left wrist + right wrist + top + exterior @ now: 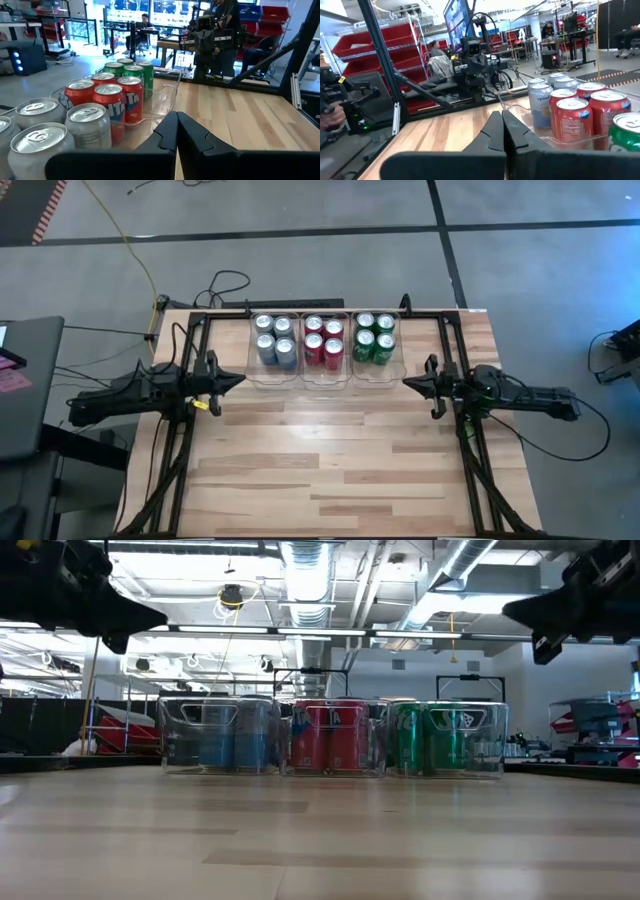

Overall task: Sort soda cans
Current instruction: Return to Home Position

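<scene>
Bright, even overhead light; ceiling lights (190,562) glare white, table (340,470) shadows faint.

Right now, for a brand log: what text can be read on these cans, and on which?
"TA": end of a white word on the front red can.
Silver can: blue lettering, too blurred to read.
Green cans: no legible text.

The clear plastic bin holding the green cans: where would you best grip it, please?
Grip the clear rectangular plastic bin by its near wall, from above, jaws astride it, using the gap before the upright green soda cans. The right gripper is nearest.
</scene>
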### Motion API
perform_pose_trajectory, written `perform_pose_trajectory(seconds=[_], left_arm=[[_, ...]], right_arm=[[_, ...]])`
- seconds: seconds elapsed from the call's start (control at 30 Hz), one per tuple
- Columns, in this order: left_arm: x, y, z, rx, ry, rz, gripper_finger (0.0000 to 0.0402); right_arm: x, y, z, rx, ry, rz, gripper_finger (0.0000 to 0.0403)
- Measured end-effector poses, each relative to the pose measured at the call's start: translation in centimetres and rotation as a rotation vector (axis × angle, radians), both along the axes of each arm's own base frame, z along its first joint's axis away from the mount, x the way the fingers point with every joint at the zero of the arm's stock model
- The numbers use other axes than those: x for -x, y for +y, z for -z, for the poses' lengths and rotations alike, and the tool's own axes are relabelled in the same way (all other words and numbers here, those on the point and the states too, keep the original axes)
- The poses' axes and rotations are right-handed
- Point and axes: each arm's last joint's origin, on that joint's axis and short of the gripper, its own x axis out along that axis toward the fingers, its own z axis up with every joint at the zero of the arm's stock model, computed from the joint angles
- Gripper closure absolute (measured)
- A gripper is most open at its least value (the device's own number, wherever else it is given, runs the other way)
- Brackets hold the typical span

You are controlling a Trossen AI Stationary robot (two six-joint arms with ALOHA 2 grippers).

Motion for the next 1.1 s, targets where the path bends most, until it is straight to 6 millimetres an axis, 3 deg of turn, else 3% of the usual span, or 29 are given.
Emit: perform_pose_trajectory(seconds=[0.1, 0.5, 1.1], left_arm=[[0.0, 0.0, 0.1, -0.004, -0.002, 0.003, 0.0401], [-1.1, -0.2, 3.7, 0.094, -0.049, 0.093, 0.0401], [-0.9, -0.5, 2.8, 0.019, -0.051, 0.125, 0.0401]], right_arm=[[-0.3, 0.0, 1.1, -0.010, -0.021, -0.004, 0.0402], [-0.4, 0.9, 1.1, -0.023, -0.014, -0.109, 0.0402], [-0.4, 1.4, 1.5, -0.011, 0.019, -0.144, 0.0402]])
